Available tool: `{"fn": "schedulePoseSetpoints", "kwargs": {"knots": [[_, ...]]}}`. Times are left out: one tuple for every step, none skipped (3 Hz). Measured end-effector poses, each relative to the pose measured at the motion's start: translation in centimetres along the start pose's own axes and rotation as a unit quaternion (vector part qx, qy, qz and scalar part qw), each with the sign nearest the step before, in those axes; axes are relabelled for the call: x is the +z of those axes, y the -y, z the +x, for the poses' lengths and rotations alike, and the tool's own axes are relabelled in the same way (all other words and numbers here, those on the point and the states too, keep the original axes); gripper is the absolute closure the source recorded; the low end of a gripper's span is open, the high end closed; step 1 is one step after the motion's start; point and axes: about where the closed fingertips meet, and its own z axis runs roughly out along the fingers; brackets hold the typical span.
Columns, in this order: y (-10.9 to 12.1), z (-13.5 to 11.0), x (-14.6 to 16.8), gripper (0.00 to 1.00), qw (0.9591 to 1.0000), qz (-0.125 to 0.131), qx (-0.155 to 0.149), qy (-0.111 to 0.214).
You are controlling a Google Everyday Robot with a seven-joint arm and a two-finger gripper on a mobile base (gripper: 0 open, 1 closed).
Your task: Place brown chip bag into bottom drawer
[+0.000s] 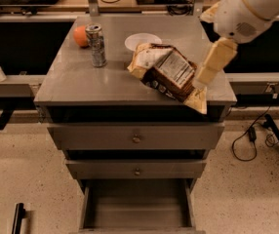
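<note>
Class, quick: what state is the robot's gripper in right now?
Gripper: at the right edge of the chip bag on the cabinet top; open or closed cannot be told.

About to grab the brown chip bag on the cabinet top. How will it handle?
The brown chip bag looks crinkly and puffed, so probably light and likely to deform when squeezed. Its corner overhangs the front edge of the cabinet top, so a push may slide it off. The gripper hangs close beside it.

This looks like a lab or workshop. A grey metal cabinet [81,84] stands on a speckled floor [12,179], cables [242,147] trail beside it, and a bench [56,6] runs behind. The robot's gripper [209,67] hangs over the cabinet's right side.
</note>
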Motion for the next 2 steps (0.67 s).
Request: {"fn": "schedulePoseSetpoints", "kwargs": {"knots": [[4.1,-1.8,4.1,0.00,0.9993,0.011,0.019,0.030],[6.5,-1.5,8.9,0.18,0.9975,-0.008,0.060,0.035]]}}
